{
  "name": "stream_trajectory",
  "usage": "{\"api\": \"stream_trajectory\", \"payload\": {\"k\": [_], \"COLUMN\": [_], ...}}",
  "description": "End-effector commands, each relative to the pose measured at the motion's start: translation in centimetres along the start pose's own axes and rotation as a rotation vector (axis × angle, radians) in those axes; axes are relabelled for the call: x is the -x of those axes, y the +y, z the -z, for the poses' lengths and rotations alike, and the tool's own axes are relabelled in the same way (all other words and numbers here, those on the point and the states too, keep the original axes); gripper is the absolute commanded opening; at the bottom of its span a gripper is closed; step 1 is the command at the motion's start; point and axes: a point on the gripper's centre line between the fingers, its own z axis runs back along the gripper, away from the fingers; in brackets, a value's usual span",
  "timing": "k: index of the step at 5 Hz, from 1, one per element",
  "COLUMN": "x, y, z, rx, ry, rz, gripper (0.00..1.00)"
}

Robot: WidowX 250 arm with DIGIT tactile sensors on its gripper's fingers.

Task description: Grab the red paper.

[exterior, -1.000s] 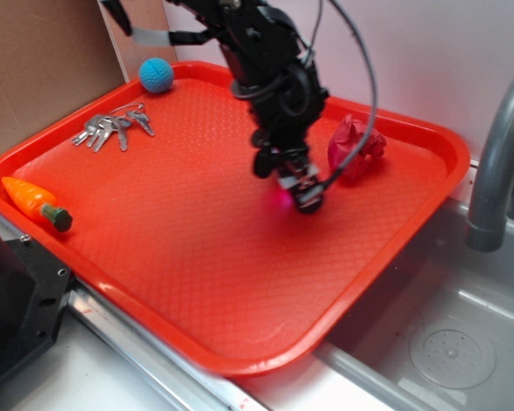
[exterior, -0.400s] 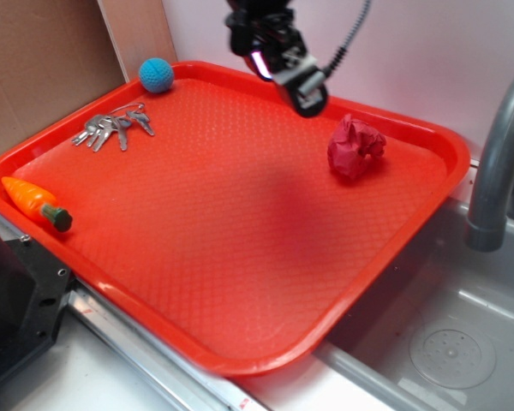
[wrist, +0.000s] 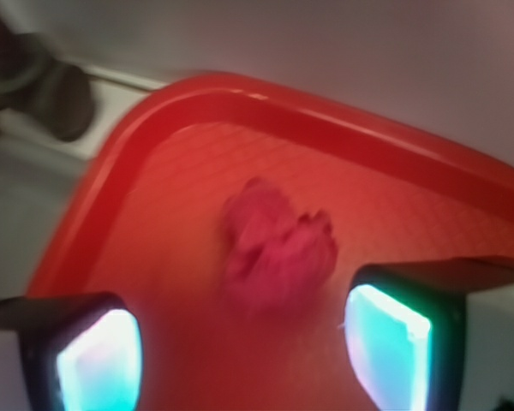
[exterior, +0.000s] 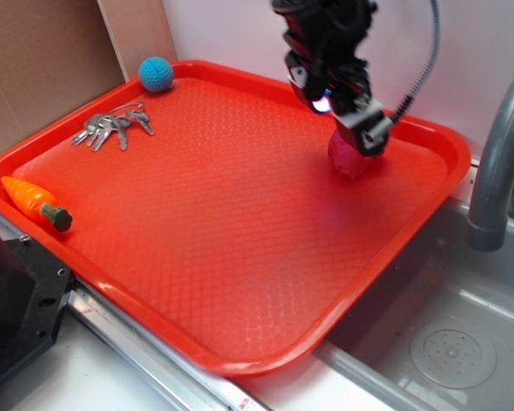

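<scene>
Gripper (exterior: pixel 349 111) is hanging wide open right over the red paper (exterior: pixel 353 157), and it hasn't got hold of anything. From the wrist cam we see both fingers (wrist: pixel 98 360) spread apart with the wad (wrist: pixel 278 253) sitting in the gap between and just beyond them, nothing touching it. The pads glow a smooth teal-white in that view.

One wad only: dark crimson, wrinkly, roughly ball-shaped, sitting at the far right of the tray (exterior: pixel 240 257) near its rim. That tray is bright red-orange plastic with a fine diamond texture and rounded corners.

We count one blue knitted ball (exterior: pixel 156 74) at the far left corner, one bunch of metal keys (exterior: pixel 111 128) just nearer than that, and one orange toy carrot (exterior: pixel 36 202) with a green stub at the near left edge.

A grey curved faucet (exterior: pixel 497 171) stands off to the right.
</scene>
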Motion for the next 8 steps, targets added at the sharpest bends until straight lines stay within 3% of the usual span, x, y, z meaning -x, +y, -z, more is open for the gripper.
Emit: {"api": "stream_trajectory", "payload": {"k": [1,2,3,4,5,6,7,8], "x": [-2.3,-2.1,-1.4,-0.2,3.8,7.6,11.2,11.8], "y": [1.1,2.0,2.5,3.5,4.9,6.2,6.2,7.4], "z": [2.3,3.8,3.9,1.9,-4.4,-10.5,-16.3,-17.8], "rx": [-0.094,-0.086,-0.098,-0.103,-0.082,0.005,-0.046,-0.015], "ry": [-0.020,0.027,0.044,0.111,0.169,0.203,0.173,0.157], "rz": [-0.117,-0.138,-0.187,-0.194,-0.249,-0.247,-0.368,-0.445], "gripper": [1.00,1.00,0.00,0.00,0.00,0.00,0.00,0.00]}}
